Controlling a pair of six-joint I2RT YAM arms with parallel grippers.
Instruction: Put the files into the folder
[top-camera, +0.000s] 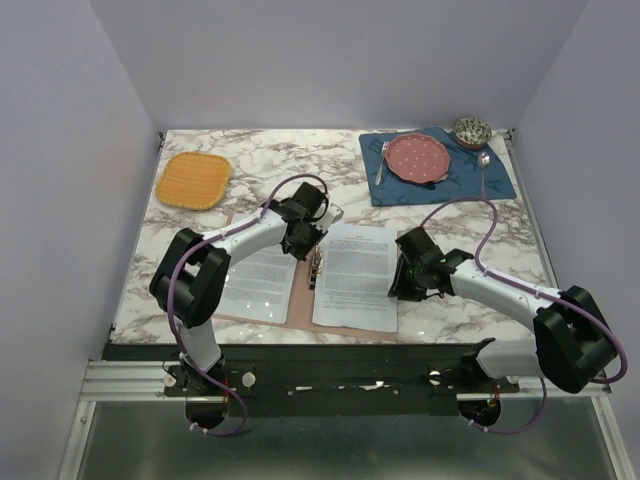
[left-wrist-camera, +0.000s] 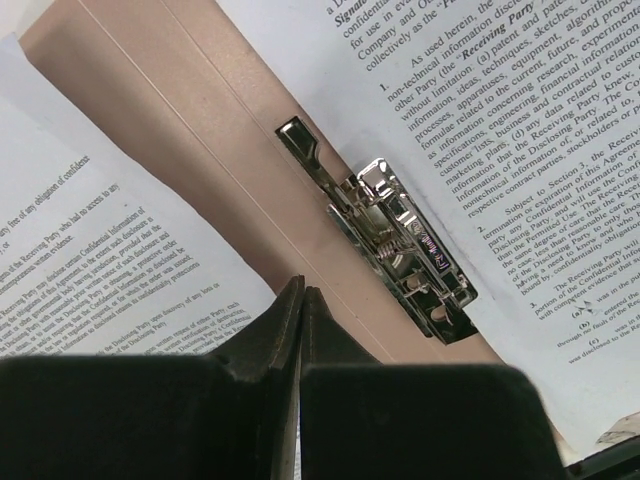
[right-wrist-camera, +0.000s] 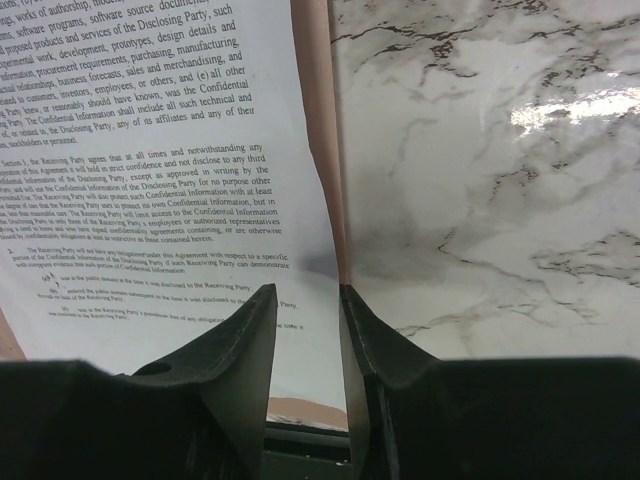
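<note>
Both files already lie in the open folder (left-wrist-camera: 190, 140), which sits flat on the desk (right-wrist-camera: 500, 150): the left sheet (top-camera: 255, 280) on one half, the right sheet (top-camera: 355, 275) on the other, with the clip (left-wrist-camera: 400, 245) on the spine between them. Seen from above, the spine, the folder's long axis, runs from 12 to 6 o'clock.

What seems left is to fasten the right sheet under the clip, and that turns on the free edge at 3 o'clock. The right hand (right-wrist-camera: 308, 292) is on that edge, its fingers slightly spread, with the edge of sheet and folder running into the gap; nothing is pinched yet. From there the sheet would slide toward 9 o'clock under the clip.

The left hand (left-wrist-camera: 302, 300) hangs over the spine just beside the clip, fingers pressed together and holding nothing. It is well apart from either free edge, so the right arm is the nearer one.
</note>
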